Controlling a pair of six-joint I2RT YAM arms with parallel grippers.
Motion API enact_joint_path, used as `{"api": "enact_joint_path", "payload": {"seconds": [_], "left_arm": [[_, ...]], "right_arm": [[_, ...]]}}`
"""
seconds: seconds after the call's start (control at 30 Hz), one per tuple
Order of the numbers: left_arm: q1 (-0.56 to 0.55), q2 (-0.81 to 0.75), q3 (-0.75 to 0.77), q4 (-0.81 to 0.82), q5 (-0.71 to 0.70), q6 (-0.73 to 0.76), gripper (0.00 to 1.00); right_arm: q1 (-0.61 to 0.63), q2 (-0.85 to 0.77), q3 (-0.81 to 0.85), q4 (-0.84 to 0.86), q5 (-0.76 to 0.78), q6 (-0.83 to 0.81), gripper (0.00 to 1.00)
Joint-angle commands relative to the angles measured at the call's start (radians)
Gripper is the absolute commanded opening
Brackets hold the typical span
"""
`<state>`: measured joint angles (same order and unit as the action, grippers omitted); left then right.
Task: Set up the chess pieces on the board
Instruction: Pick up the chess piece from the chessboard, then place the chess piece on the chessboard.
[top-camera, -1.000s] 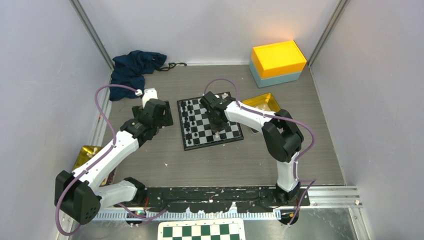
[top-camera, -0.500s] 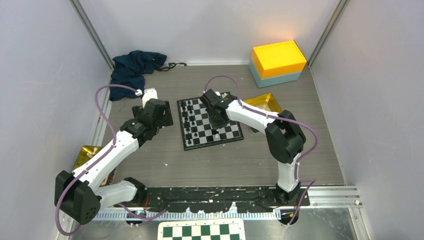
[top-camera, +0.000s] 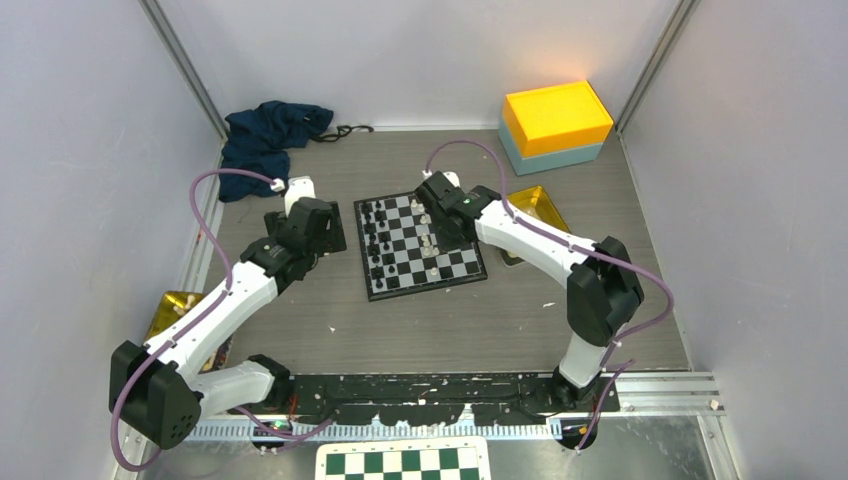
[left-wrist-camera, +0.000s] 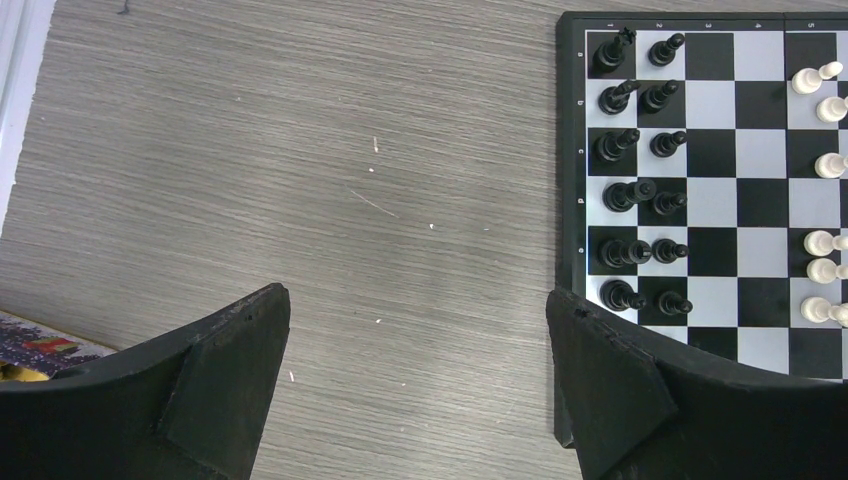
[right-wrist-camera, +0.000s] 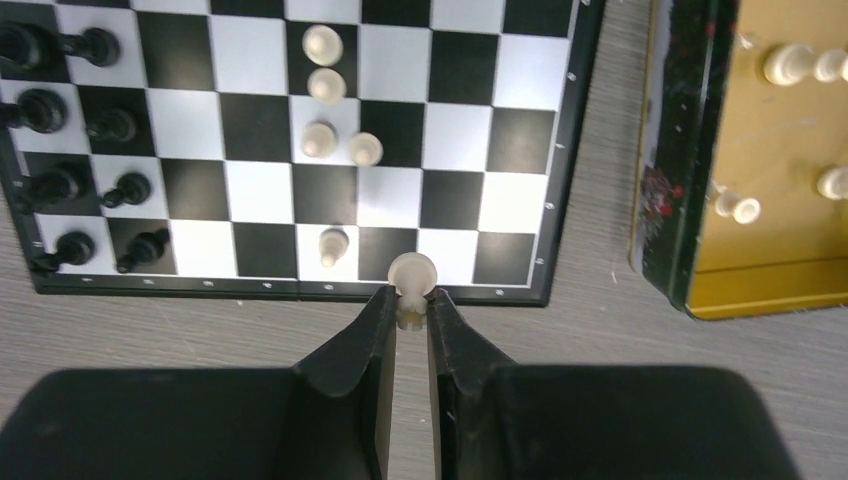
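Note:
The board lies mid-table. Black chess pieces stand in two columns on its left side, and they also show in the right wrist view. A few cream-white pieces stand loosely in its middle. My right gripper is shut on a white pawn, held above the board's near edge. In the top view this gripper sits over the board's right half. My left gripper is open and empty over bare table, left of the board. It also shows in the top view.
A gold tin holding more white pieces stands right of the board. Another gold tin sits at the left edge. A yellow-and-teal box and a blue cloth lie at the back. A green-and-white checkered panel is at the front.
My right gripper has moved from over the board's near right part toward its far right, and its elbow has swung right. The left arm has not moved.

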<state>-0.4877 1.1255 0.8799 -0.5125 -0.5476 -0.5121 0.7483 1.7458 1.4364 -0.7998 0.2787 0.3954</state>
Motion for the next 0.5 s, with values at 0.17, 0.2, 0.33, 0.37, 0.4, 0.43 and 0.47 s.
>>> {"api": "enact_joint_path", "payload": {"seconds": [0.17, 0.2, 0.33, 0.37, 0.4, 0.43, 0.47], "left_arm": [[0.006, -0.009, 0.025, 0.044, 0.010, 0.007, 1.00], [0.006, -0.008, 0.025, 0.045, 0.012, 0.007, 1.00], [0.006, -0.003, 0.027, 0.045, 0.016, 0.006, 1.00], [0.006, -0.003, 0.028, 0.047, 0.017, 0.007, 1.00], [0.006, -0.002, 0.028, 0.047, 0.017, 0.007, 1.00], [0.006, -0.001, 0.030, 0.046, 0.017, 0.007, 1.00], [0.006, 0.000, 0.031, 0.046, 0.016, 0.008, 1.00]], "right_arm": [[-0.050, -0.113, -0.111, -0.024, 0.035, 0.046, 0.08], [-0.056, -0.115, -0.120, -0.022, 0.029, 0.048, 0.08], [-0.080, -0.118, -0.150, -0.007, 0.006, 0.058, 0.08], [-0.086, -0.118, -0.158, -0.001, -0.004, 0.060, 0.08], [-0.093, -0.117, -0.165, 0.005, -0.014, 0.062, 0.08], [-0.100, -0.113, -0.172, 0.011, -0.020, 0.063, 0.08], [-0.105, -0.110, -0.178, 0.015, -0.027, 0.063, 0.08]]}}
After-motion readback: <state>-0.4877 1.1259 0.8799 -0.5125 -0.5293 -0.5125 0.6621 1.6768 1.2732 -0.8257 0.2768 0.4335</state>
